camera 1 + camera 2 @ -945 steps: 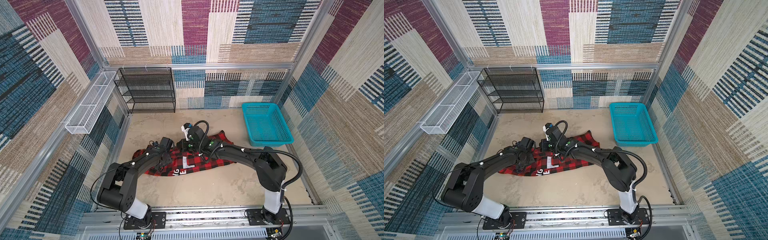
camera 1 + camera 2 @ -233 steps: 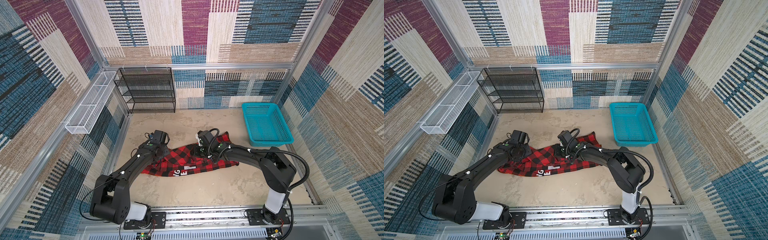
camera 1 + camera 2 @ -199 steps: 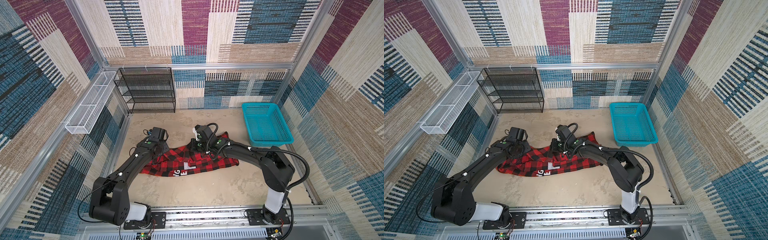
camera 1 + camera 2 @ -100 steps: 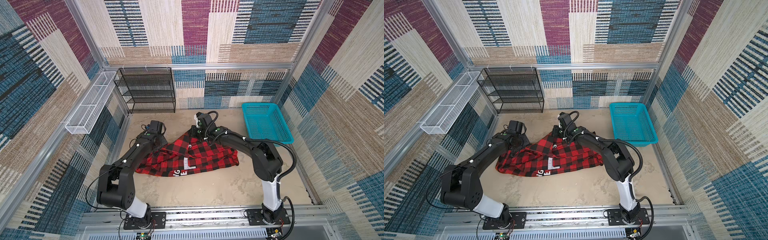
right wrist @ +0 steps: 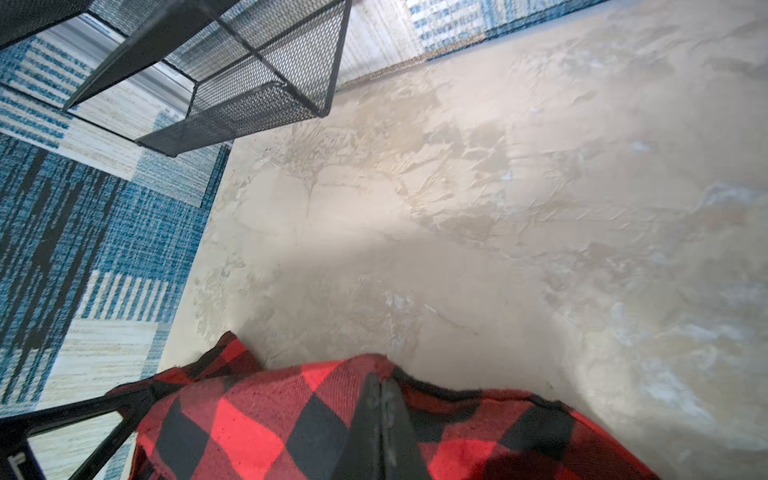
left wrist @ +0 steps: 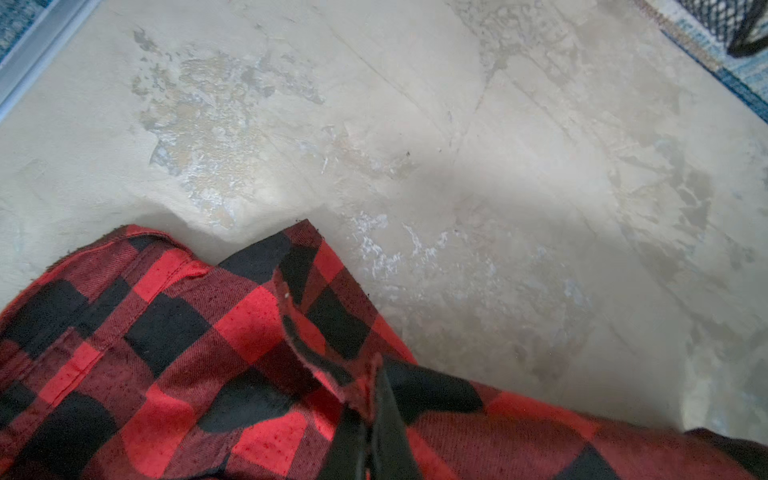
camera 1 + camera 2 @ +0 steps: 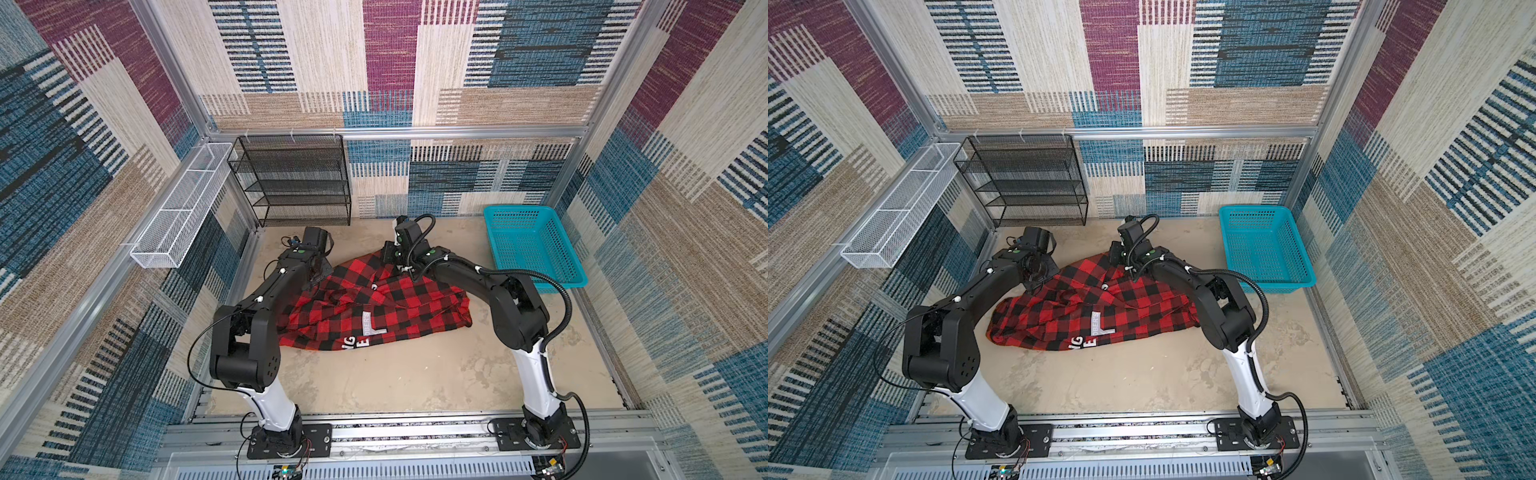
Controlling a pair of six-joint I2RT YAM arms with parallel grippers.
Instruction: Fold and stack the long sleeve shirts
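Jaws of left gripper [image 6: 365,440] and right gripper [image 5: 382,415] clamp the shirt [image 7: 374,307] at its far edge, likely to spread it flat for folding.

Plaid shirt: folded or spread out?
Spread, not folded: the shirt lies wide and rumpled, its far edge pinched by the left gripper and right gripper.

In a top view, the red-and-black checked flannel shirt [image 7: 374,309] lies rumpled on the beige surface [image 7: 395,374], its white lettering near the front hem. Its far edge rises at two spots. The left gripper [image 7: 318,274] is closed on the left corner, and the right gripper [image 7: 389,262] pinches the raised peak beside it. A teal basket [image 7: 536,249] sits at the far right, apart from the cloth. A black mesh rack [image 7: 291,183] stands against the back wall.
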